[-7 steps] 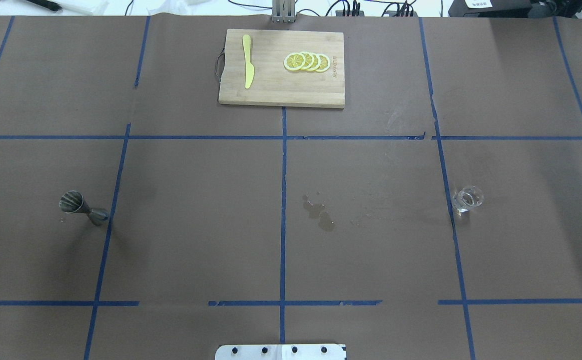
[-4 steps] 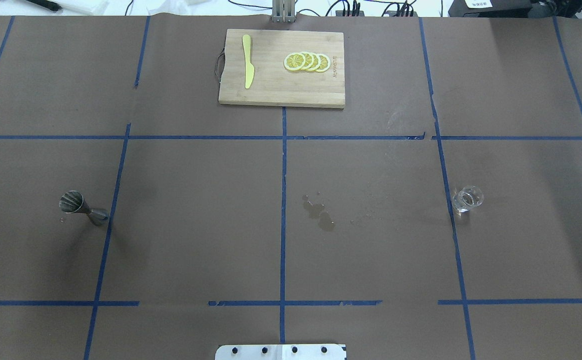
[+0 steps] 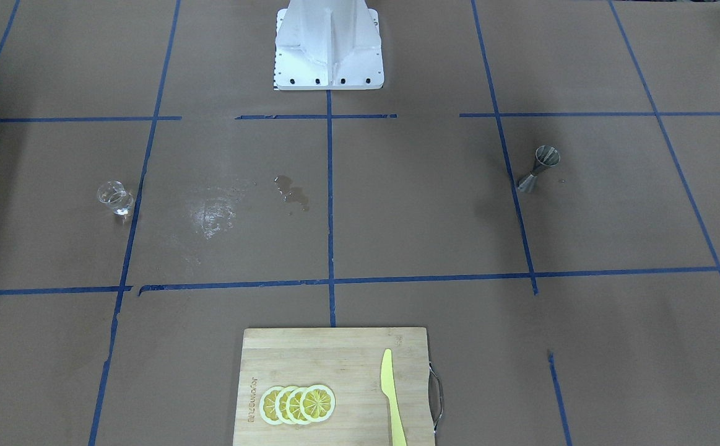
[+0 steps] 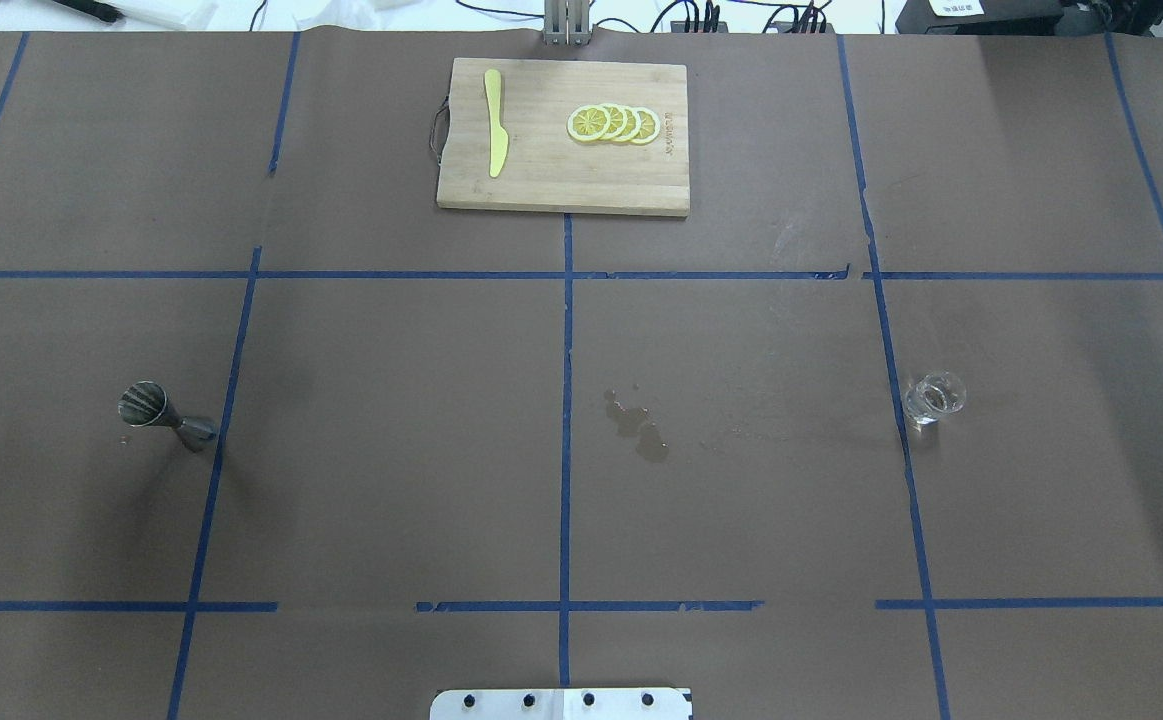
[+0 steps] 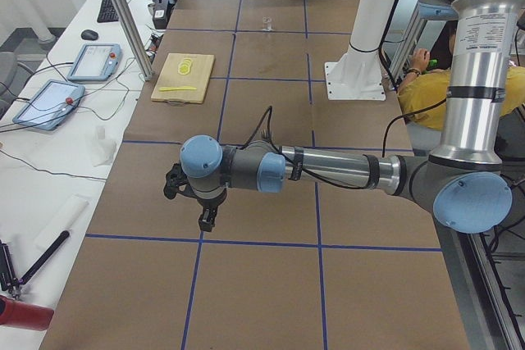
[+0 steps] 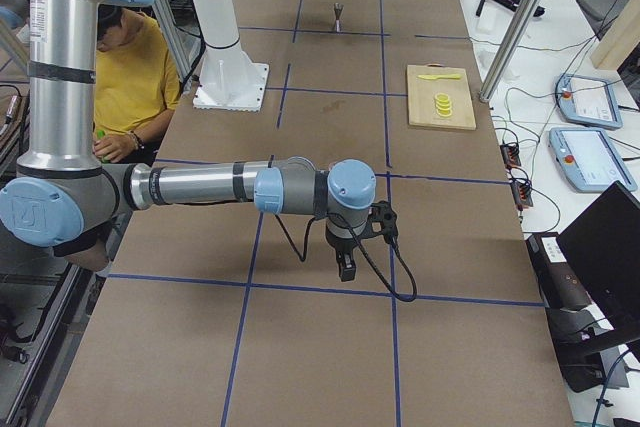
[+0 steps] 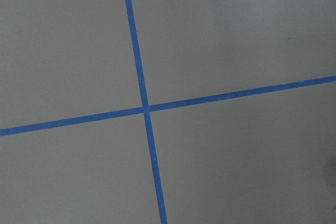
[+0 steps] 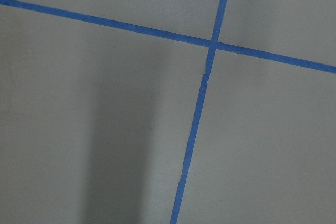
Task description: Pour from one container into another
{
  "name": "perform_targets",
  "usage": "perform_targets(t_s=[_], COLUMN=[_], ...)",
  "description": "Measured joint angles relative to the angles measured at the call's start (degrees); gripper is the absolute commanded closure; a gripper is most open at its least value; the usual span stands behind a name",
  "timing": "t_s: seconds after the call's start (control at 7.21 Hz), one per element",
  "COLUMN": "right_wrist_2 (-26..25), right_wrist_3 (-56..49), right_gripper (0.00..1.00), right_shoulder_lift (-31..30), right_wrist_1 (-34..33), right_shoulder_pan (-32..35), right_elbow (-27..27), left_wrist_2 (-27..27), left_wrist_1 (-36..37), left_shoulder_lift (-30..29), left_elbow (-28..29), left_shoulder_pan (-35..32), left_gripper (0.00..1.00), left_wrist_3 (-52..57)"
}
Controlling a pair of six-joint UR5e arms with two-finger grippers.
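The small clear glass cup point(image 4: 934, 397) stands upright on the right side of the brown table, also seen in the front-facing view point(image 3: 115, 197). Far across on the left side stands the steel hourglass jigger point(image 4: 166, 415), upright point(image 3: 539, 168). Neither gripper is near them. My left gripper point(image 5: 205, 219) hangs over bare table past the top view's left edge, and my right gripper point(image 6: 346, 267) likewise beyond the right edge. Both show only in the side views, so I cannot tell if they are open or shut. The wrist views show only brown paper and blue tape.
A wooden cutting board point(image 4: 563, 190) at the far middle carries a yellow knife point(image 4: 495, 122) and lemon slices point(image 4: 613, 123). A wet spill point(image 4: 638, 430) marks the table's centre. The robot's base plate point(image 4: 561, 704) sits at the near edge.
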Motion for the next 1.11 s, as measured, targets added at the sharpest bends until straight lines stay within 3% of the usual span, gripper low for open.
perform_targets(t_s=[0.69,1.11], right_wrist_2=[0.34,0.67], right_wrist_3=[0.13,0.13], right_gripper=[0.00,0.00], right_shoulder_lift=[-0.02,-0.08], right_wrist_1=[0.14,0.14], right_shoulder_pan=[0.00,-0.02], right_elbow=[-0.06,-0.10], left_wrist_2=[0.25,0.07], left_wrist_1=[-9.59,-10.66], left_shoulder_lift=[2.54,2.83], left_elbow=[0.98,1.03], left_shoulder_pan=[-0.05,0.00], left_gripper=[0.00,0.00], left_wrist_3=[-0.17,-0.21])
